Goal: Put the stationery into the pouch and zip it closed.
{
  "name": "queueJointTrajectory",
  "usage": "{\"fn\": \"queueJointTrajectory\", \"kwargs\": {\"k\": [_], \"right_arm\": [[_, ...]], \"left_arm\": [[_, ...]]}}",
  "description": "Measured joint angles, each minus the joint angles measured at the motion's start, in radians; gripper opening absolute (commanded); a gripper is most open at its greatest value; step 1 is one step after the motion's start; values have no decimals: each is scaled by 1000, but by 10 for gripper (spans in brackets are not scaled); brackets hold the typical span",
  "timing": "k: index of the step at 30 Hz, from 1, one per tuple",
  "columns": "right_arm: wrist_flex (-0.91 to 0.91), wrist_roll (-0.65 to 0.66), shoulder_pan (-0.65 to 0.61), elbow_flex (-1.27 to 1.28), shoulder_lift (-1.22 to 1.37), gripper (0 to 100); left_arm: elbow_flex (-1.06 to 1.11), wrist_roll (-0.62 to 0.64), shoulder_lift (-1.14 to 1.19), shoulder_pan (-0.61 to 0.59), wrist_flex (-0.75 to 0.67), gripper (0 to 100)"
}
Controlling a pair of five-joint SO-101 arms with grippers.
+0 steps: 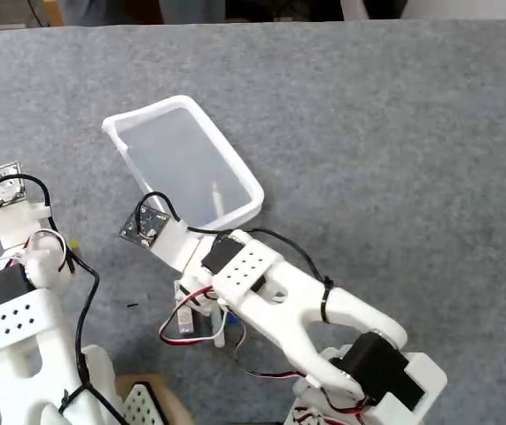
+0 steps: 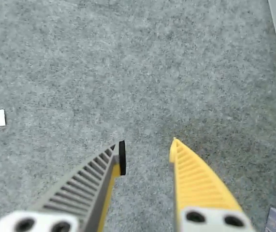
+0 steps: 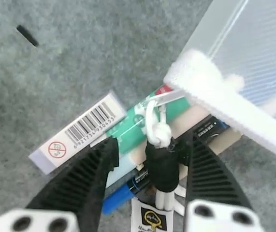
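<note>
Right wrist view: the right gripper's (image 3: 151, 143) fingers stand spread either side of a black zipper pull (image 3: 162, 165) at the translucent pouch's (image 3: 254, 43) near end, mid-desk, with the stationery (image 3: 128, 128) bunched beside it. The left gripper's (image 2: 147, 152) fingers hang released over the grey desk (image 2: 128, 58).

We look down over table (image 1: 394, 106) from fixed high camera, far off. Our left wrist camera faces table, close. Our right wrist camera, closer still, shares pouch (image 3: 258, 43) edge with high view.
</note>
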Motion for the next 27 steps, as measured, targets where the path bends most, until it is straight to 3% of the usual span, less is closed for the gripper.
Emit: {"fn": "queueJointTrajectory", "kwargs": {"k": [16, 21, 27], "right_arm": [[-43, 0, 130, -26, 121, 214], [-49, 2, 135, -28, 124, 90], [-57, 2, 155, -31, 124, 78]], "left_arm": [[6, 0, 2, 0, 0, 177], [6, 0, 2, 0, 0, 177], [6, 0, 2, 0, 0, 177]]}}
